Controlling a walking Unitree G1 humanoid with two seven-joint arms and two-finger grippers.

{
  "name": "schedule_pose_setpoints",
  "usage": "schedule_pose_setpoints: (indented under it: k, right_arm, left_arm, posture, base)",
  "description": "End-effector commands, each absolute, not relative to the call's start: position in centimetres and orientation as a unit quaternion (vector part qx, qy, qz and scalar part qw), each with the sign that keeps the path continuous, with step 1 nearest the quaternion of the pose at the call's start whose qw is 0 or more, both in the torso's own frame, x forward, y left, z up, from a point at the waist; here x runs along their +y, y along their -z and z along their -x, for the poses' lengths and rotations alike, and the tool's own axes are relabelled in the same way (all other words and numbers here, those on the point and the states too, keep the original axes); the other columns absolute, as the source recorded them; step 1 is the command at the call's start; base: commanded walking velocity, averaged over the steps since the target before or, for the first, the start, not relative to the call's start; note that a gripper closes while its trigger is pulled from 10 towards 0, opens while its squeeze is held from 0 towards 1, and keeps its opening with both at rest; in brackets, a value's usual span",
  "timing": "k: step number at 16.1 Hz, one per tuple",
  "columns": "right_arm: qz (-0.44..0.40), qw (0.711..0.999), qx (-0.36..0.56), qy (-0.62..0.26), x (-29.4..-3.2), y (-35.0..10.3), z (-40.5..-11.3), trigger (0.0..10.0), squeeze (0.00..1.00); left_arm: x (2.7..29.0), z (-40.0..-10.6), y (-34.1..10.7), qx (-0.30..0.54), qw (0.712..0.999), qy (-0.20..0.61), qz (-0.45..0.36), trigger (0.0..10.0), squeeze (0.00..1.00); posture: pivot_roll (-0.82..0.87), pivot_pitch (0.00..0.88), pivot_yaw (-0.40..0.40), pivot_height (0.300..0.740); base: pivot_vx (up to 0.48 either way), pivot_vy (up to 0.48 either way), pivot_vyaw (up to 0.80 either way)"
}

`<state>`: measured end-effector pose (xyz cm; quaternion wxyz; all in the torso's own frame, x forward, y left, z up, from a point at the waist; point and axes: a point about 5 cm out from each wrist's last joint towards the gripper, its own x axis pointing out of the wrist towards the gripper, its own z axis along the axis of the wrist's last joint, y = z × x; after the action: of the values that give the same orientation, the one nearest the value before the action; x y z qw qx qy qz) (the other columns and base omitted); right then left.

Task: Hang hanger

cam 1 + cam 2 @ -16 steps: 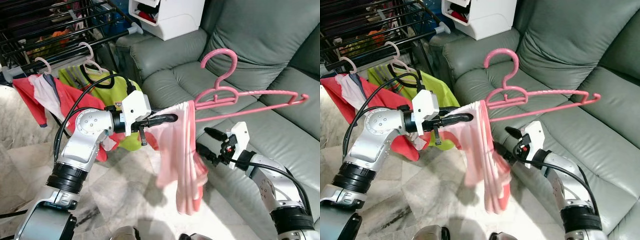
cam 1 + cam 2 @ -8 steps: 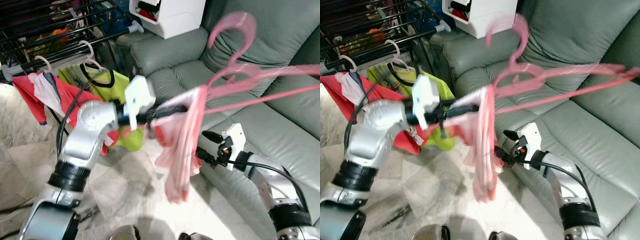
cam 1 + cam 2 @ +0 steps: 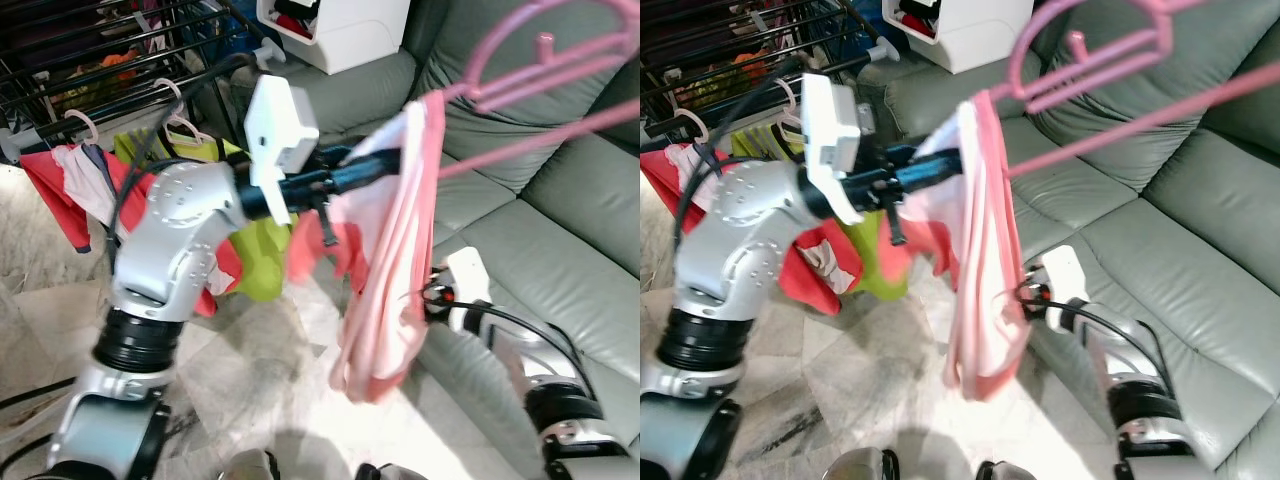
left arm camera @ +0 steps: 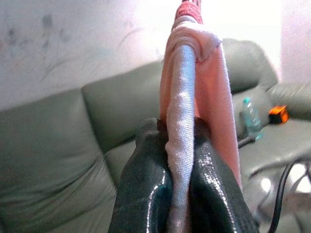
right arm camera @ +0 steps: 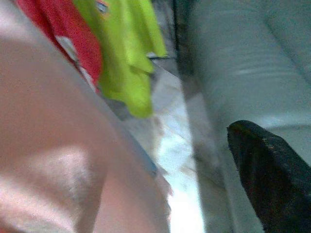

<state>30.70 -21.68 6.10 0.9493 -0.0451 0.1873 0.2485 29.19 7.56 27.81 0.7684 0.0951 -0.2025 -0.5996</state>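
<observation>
Rising since a second ago, the left end effector (image 4: 180, 194) stays clamped on the pink garment (image 3: 395, 260) draped over the pink hanger (image 3: 540, 75).

A pale pink garment (image 3: 395, 250), plain and unpatterned with a deeper coral edge, is draped over a bright pink hanger (image 3: 530, 75). The left pincer (image 4: 180, 165) has glossy black fingers (image 4: 141, 194) closed around the pink cloth; its arm is silver with a white block at the wrist. Behind the left pincer, a black wire rack (image 3: 100, 70) carries a lime-green shirt (image 3: 250, 260) with dark trim and a red garment (image 3: 60, 190) with white parts, on pale pink hangers. Beyond the pincer lies a grey-green leather sofa (image 3: 560, 230), with a white box (image 3: 340, 30) above it. Below the pincer, the floor (image 3: 260, 390) is pale marbled stone. The right pincer's one visible finger (image 5: 272, 170) is matte black.
</observation>
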Motion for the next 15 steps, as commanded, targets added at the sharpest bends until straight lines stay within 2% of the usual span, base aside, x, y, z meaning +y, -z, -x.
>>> schedule_pose_setpoints:
  k: [1,4,7,9,11,14,15]
  right_arm:
    - [0.049,0.959,0.173,-0.219,-23.4,-6.6,-30.4,0.0,0.0]
    - [0.046,0.98,0.105,-0.16,-26.8,-8.9,-29.9,0.0,0.0]
    - [0.062,0.996,0.03,-0.058,-30.5,-12.7,-30.2,0.0,0.0]
    - [0.071,0.997,0.008,0.038,-32.6,-14.5,-30.8,0.0,0.0]
    - [0.063,0.994,-0.016,0.092,-33.5,-16.0,-31.3,0.0,0.0]
    - [0.058,0.992,-0.028,0.111,-33.4,-17.3,-32.6,0.0,0.0]
    - [0.06,0.991,-0.023,0.114,-33.3,-17.4,-33.0,0.0,0.0]
  left_arm:
    - [8.9,-29.8,-27.3,-0.195,0.786,0.578,-0.105,0.0,0.0]
    - [13.0,-32.7,-24.3,-0.133,0.838,0.508,-0.152,0.0,0.0]
    - [16.2,-33.7,-21.4,-0.071,0.863,0.473,-0.162,0.0,0.0]
    - [17.7,-33.9,-20.3,-0.052,0.87,0.45,-0.194,0.0,0.0]
    - [18.3,-33.9,-20.2,-0.053,0.877,0.445,-0.172,0.0,0.0]
    - [17.5,-32.6,-19.7,-0.047,0.866,0.491,-0.08,0.0,0.0]
    - [16.9,-31.6,-19.3,-0.032,0.848,0.528,-0.038,0.0,0.0]
  posture:
    - [0.0,0.093,0.008,0.74]
    - [-0.03,0.098,0.012,0.74]
    - [-0.04,0.098,0.017,0.74]
    - [-0.05,0.098,0.02,0.74]
    - [-0.05,0.097,0.016,0.74]
    - [-0.05,0.095,0.003,0.74]
    - [-0.04,0.095,0.0,0.74]
  base:
    - [0.0,0.0,0.0]
    - [0.0,0.0,0.0]
    - [0.0,0.0,0.0]
    - [0.0,0.0,0.0]
    - [0.0,0.0,0.0]
    - [0.0,0.0,0.0]
    - [0.0,0.0,0.0]
